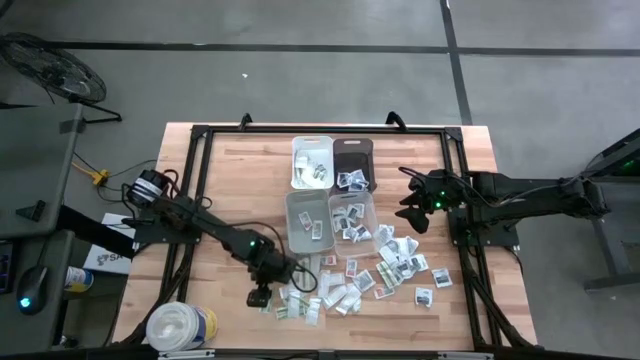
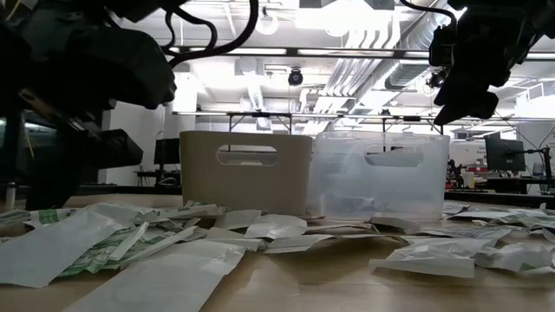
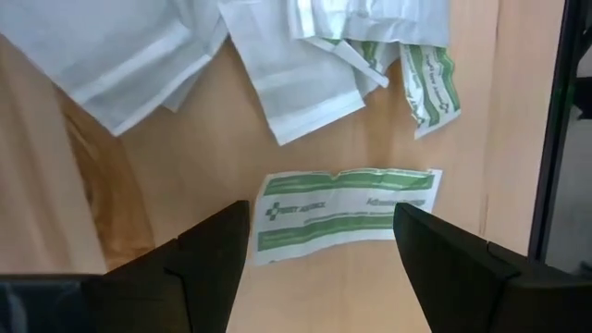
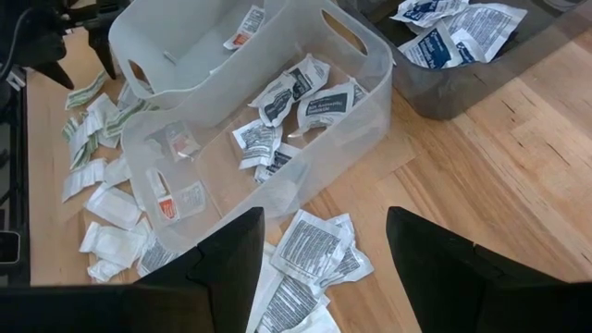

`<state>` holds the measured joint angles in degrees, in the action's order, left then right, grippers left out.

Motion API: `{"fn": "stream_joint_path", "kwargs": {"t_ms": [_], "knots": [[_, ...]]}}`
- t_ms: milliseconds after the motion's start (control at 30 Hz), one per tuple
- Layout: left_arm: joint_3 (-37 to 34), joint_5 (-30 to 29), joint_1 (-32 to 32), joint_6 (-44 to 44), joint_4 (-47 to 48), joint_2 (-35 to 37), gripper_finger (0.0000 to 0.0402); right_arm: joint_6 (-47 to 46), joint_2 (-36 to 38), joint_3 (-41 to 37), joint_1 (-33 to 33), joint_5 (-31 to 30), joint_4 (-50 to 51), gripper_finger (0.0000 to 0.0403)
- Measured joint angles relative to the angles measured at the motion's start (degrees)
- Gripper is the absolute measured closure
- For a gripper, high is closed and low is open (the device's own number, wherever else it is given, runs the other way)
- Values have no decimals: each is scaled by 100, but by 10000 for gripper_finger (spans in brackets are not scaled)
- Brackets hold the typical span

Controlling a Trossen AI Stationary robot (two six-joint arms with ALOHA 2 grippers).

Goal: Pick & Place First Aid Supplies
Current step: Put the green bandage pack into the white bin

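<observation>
Both pincers stand wide and empty over the wooden table (image 1: 215,160).

The left gripper (image 3: 319,254) hovers low with a green-printed packet (image 3: 347,211) just ahead between its fingers; the scattered first aid supplies (image 1: 385,270) lie beyond it. The right gripper (image 4: 324,268) hangs over bare wood to the right of the clear bin (image 4: 370,88).

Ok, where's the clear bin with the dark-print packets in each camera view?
High: clear bin, centre, just right of the grey bin.
Low: right of centre.
Left wrist: not in it.
Right wrist: centre.
Shared landmark: the grey bin alongside it, left in low, beyond it in right wrist.
</observation>
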<state>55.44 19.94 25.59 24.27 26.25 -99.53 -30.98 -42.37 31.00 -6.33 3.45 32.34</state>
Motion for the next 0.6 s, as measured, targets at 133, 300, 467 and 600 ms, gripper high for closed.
{"fn": "stream_joint_path", "kwargs": {"t_ms": [133, 300, 467, 600], "knots": [[0, -33, 78, 96, -4, -4, 148, -4, 0, 0, 1, -7, 0, 181], [-7, -126, 76, 193, 28, -9, 202, -2, 0, 0, 2, -19, 0, 181], [-9, -231, 75, 200, 95, -15, 266, -2, 0, 0, 2, -21, 0, 181], [-13, -287, 73, 256, 141, -17, 315, -4, 0, 0, 2, -23, 0, 181]]}}
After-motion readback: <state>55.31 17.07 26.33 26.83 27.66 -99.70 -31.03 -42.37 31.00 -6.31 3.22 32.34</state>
